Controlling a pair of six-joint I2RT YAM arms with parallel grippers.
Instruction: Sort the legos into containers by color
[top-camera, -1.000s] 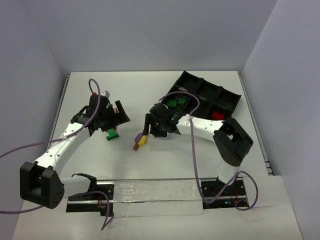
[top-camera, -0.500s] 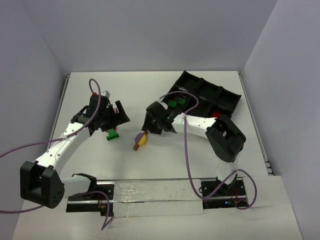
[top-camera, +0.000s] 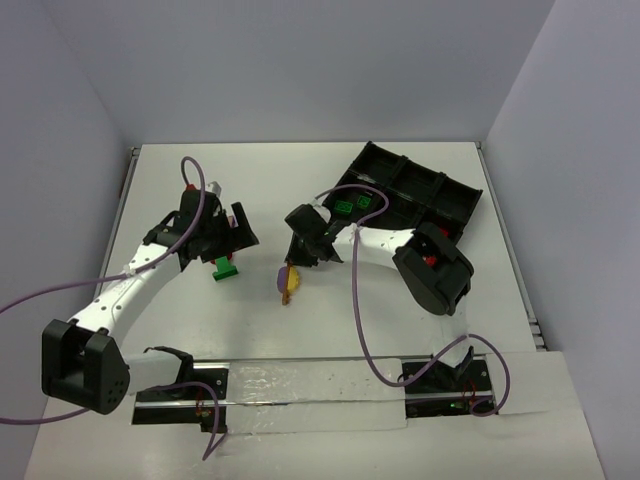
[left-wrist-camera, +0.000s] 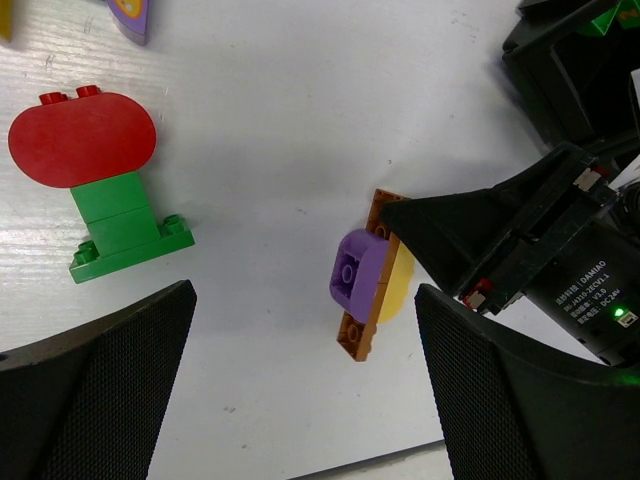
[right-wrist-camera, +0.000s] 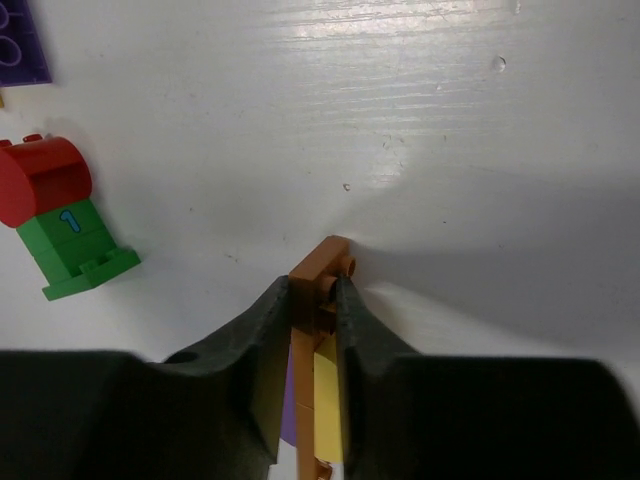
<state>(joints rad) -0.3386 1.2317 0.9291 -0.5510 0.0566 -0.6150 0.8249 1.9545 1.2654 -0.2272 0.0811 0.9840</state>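
The brown-purple-yellow cluster (left-wrist-camera: 362, 280) is pinched on its brown plate by the right gripper (right-wrist-camera: 315, 300), left of the tray (top-camera: 455, 197) and nearer the arm bases. The red-green cluster (left-wrist-camera: 100, 180) lies farther left of the tray. The left gripper (top-camera: 238, 232) hangs near it, jaws spread wide and empty. Green legos (top-camera: 350, 206) lie in the tray's left bin.

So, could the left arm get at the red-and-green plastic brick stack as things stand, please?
Probably yes: the left pincer hangs open close to the red-and-green plastic brick stack, and nothing lies between them.
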